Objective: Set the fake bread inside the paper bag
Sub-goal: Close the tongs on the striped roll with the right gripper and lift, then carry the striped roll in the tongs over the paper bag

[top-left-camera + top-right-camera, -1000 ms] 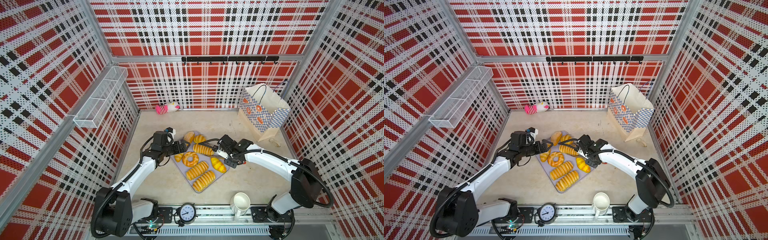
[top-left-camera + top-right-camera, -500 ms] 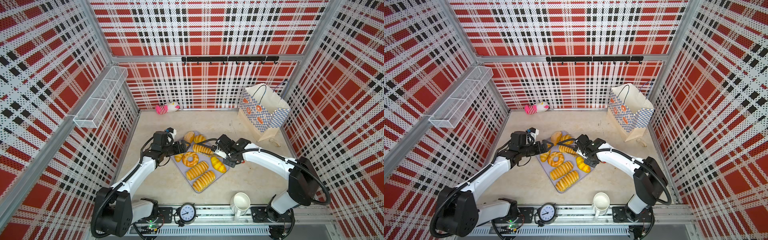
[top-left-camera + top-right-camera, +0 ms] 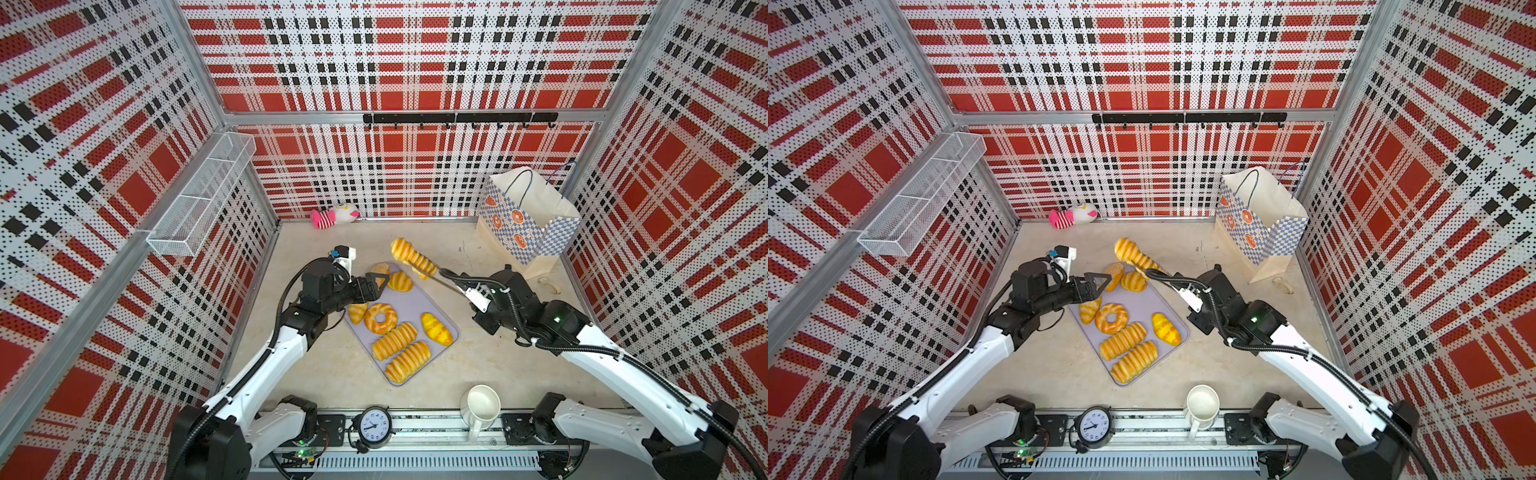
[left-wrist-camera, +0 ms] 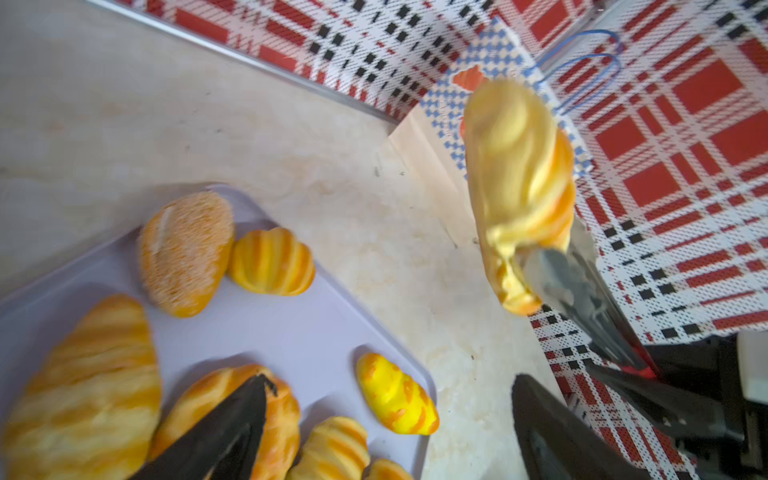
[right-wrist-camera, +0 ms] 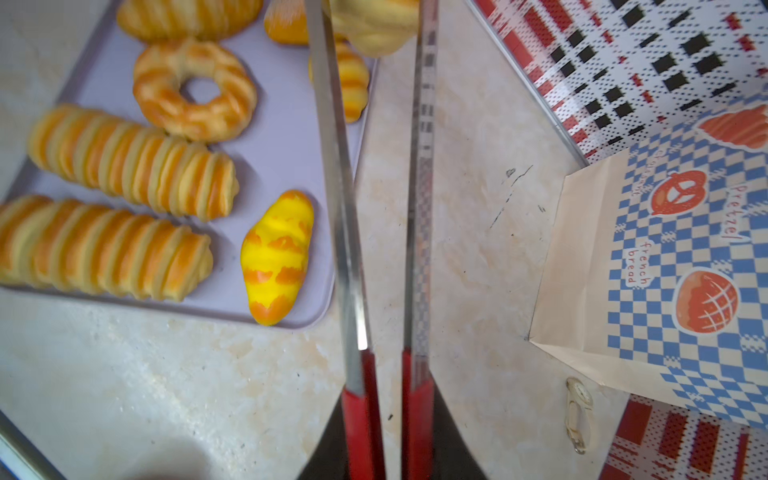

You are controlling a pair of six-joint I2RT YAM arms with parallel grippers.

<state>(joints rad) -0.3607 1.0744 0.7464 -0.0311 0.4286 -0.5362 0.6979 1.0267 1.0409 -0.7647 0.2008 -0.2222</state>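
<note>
fake bread [image 3: 380,318] 8 | paper bag [image 3: 525,220] 1 | tray [image 3: 409,305] 1 | tongs [image 5: 340,195] 1

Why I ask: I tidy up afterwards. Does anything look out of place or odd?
A small pale trinket lies loose on the tabletop beside the blue-checked paper bag. The ridged golden toy loaf is pinched at one end by metal tongs.

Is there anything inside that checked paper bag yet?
In both top views the paper bag stands open and shows only its plain cream inner walls. Its floor is hidden behind the checked front wall, so I cannot rule out something lying there.
</note>
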